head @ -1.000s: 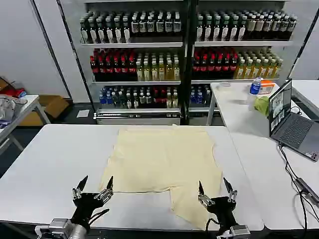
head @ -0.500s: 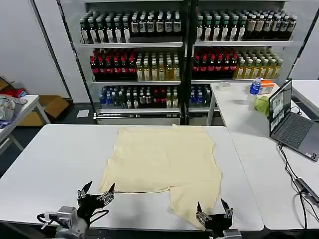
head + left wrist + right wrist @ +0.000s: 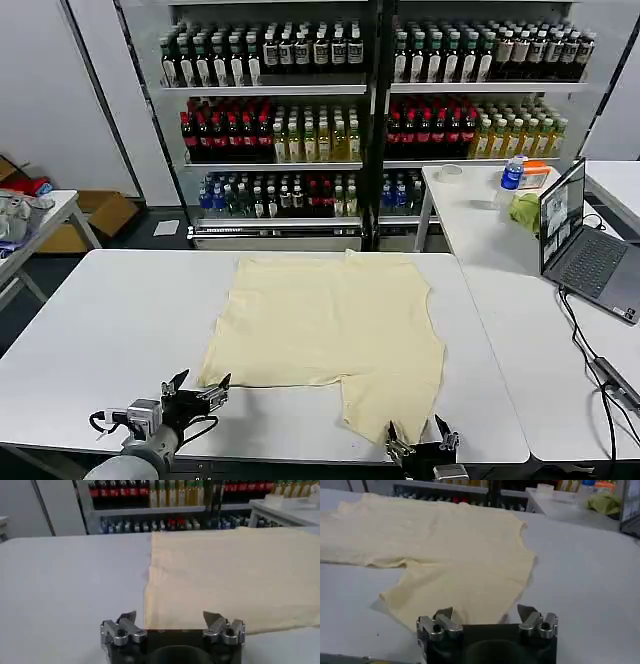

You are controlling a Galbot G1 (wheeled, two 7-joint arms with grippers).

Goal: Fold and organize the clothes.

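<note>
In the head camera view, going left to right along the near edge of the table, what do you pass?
Left end effector, open → near hem of the cream T-shirt → the shirt's hanging flap → right end effector, open.

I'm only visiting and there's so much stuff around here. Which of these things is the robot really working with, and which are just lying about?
Part of the job:
- T-shirt, pale yellow, lying flat on the white table
- left gripper, open, near the shirt's corner
- right gripper, open, at the shirt's near edge

Just lying about:
- laptop
- yellow-green cloth lump
- bottle shelves
</note>
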